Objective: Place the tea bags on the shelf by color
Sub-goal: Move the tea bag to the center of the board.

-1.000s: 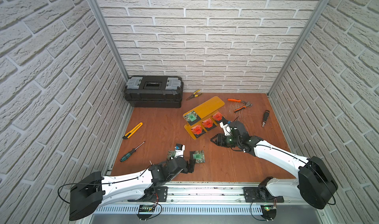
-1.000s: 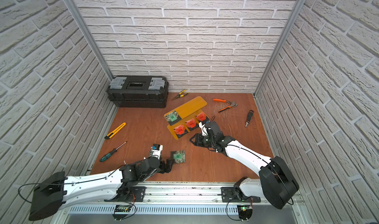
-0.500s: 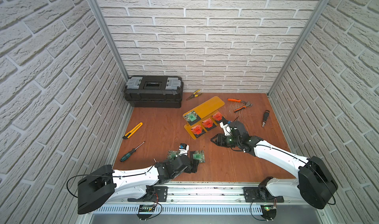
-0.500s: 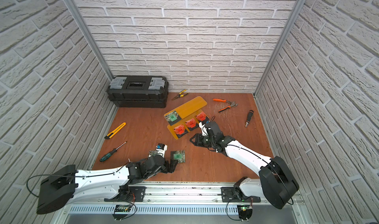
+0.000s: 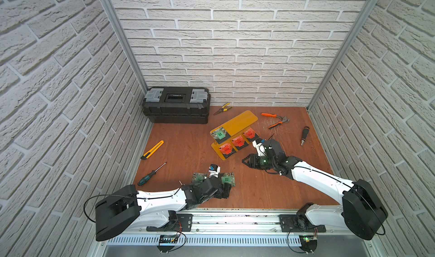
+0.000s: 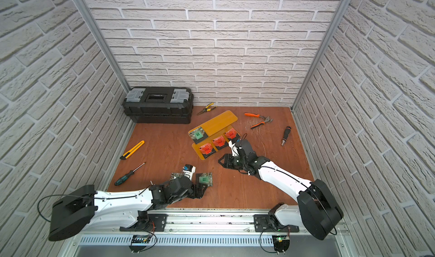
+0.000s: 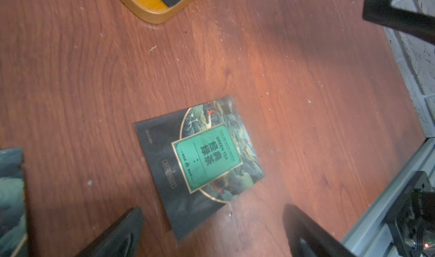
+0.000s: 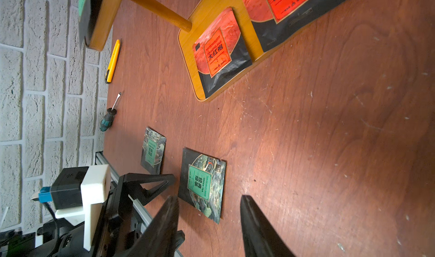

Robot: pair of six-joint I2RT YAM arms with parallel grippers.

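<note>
The left arm lies low, stretched forward from its base at the near edge. Its wrist is tipped down so the left gripper (image 5: 226,189) hangs over a green tea bag (image 5: 227,179) lying flat on the surface (image 5: 188,150). Its fingers (image 7: 127,227) are spread wide, straddling the bag's near edge and gripping nothing (whether they touch it I cannot tell). A second green tea bag (image 5: 197,177) lies just beside that wrist. The right arm reaches diagonally inward from its own base. The right gripper (image 5: 245,161) points sideways over bare surface near the shelf (image 5: 240,123), fingers parted and empty. Three orange-red tea bags (image 5: 238,141) sit in a row on the shelf's lower plate, and a third green tea bag (image 5: 220,134) on the upper one.
</note>
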